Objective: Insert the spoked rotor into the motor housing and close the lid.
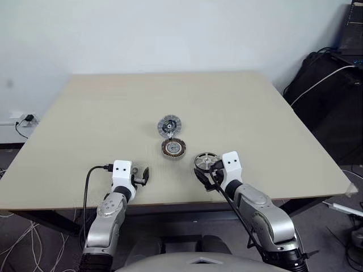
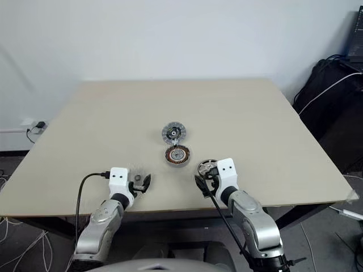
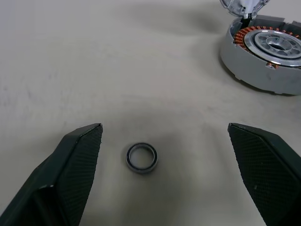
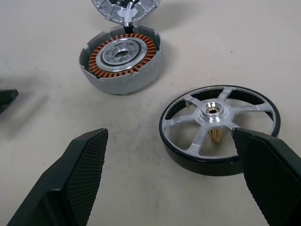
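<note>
The motor housing (image 1: 173,148), a grey cup with copper windings round a silvery centre, sits mid-table with its top uncovered. The lid (image 1: 168,126) lies just behind it, touching its rim. The spoked rotor (image 4: 218,127), a dark-rimmed wheel with silver spokes and a brass hub pin, lies flat to the right of the housing. My right gripper (image 4: 169,133) is open just short of the rotor, one finger in front of its rim. My left gripper (image 3: 164,127) is open over bare table, with a small metal ring (image 3: 141,157) lying between its fingers.
The tan table (image 1: 113,113) stretches wide behind and to both sides of the parts. Its front edge runs just under my wrists. Black bags and cables (image 1: 329,85) stand off the right side, and a wall socket (image 1: 25,119) with a cord is at the left.
</note>
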Available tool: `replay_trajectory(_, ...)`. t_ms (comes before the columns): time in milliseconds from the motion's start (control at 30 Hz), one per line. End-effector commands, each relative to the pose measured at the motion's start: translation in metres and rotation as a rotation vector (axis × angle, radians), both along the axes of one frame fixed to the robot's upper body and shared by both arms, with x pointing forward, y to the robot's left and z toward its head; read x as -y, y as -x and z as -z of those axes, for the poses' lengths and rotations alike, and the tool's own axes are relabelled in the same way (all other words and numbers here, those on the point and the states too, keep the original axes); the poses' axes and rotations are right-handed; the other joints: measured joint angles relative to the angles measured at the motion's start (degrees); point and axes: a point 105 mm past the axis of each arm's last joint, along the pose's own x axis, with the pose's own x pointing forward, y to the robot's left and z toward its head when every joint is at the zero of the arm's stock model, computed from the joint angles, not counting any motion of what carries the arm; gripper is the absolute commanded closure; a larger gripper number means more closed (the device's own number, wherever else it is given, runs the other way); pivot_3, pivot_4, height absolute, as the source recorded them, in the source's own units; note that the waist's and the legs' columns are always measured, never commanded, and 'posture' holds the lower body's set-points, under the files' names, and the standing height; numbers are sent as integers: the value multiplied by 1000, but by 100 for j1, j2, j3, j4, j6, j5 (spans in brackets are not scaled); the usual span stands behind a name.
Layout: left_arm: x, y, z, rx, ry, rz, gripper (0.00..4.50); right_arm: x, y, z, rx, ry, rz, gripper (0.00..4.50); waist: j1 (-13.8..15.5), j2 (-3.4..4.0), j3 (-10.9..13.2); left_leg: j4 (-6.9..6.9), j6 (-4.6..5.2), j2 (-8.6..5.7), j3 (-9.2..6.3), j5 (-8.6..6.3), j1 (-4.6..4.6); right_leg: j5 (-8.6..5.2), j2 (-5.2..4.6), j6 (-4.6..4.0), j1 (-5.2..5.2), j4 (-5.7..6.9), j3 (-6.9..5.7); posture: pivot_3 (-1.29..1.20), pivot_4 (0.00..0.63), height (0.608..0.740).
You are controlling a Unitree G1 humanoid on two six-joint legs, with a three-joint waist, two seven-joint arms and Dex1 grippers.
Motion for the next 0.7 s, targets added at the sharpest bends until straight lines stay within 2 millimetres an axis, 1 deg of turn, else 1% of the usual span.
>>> replay_trajectory(33,-4,-7,-4,16,-37,-5,0,-3,-4,-16,67,-11,-2,8,-3,0,0,0,0,0,0,0,0,0,0,0,0,0,0,0,0,740)
replay_trajectory(167,-9,-9,2,-17,-58,-17,0,-3,-4,-16,68,-13,0,8,2,0,0,0,1,0,0,0,0,3,0,-5,0,0,0,0,0,740)
replay_trajectory(267,-11,-8,10,-62,-70,-7,0,-3,-4,-16,71,-16,3,8,-2,0,0,0,2,0,0,1,0,3,0,-4,-2,1,0,0,0,740)
replay_trajectory(467,-11,-4,20,-111,-63,0,0,-4,-4,-16,71,-15,7,8,0,4,-6,1,0,0,0,2,1,4,0,-3,0,2,0,0,0,740)
replay_trajectory(567,-12,-2,23,-130,-66,-4,603,-2,-4,-16,71,-13,13,0,-1,8,-11,1,-1,0,0,2,2,5,0,-2,0,3,0,0,0,740)
replay_trajectory(700,-11,-1,24,-132,-62,-4,1937,-1,-4,-15,68,-11,19,0,-2,13,-15,1,-1,0,0,2,2,4,0,0,0,4,1,0,0,740)
